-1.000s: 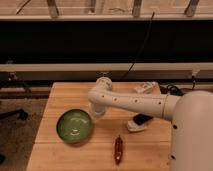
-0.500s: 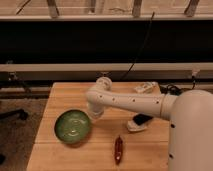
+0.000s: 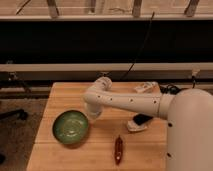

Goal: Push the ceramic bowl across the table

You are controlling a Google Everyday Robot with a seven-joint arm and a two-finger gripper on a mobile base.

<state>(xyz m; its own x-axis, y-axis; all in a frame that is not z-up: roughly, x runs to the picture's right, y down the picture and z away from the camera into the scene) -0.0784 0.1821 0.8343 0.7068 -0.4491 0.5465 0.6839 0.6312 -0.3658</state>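
Note:
The ceramic bowl (image 3: 71, 126) is round, shallow and glossy green. It sits upright and empty on the front left part of the light wooden table (image 3: 67, 95). My white arm reaches in from the right across the table's middle. Its end with the gripper (image 3: 93, 113) hangs low right at the bowl's right rim, apparently touching it. The arm's bulky wrist hides the contact point.
A dark red elongated object (image 3: 118, 149) lies near the front edge, right of the bowl. A white and black object (image 3: 140, 122) lies under the arm at the right. A white object (image 3: 145, 88) lies at the back right. Dark chair parts (image 3: 11, 115) stand left of the table.
The arm's end has edged slightly left toward the bowl. The bowl has shifted a little to the left and toward the front edge.

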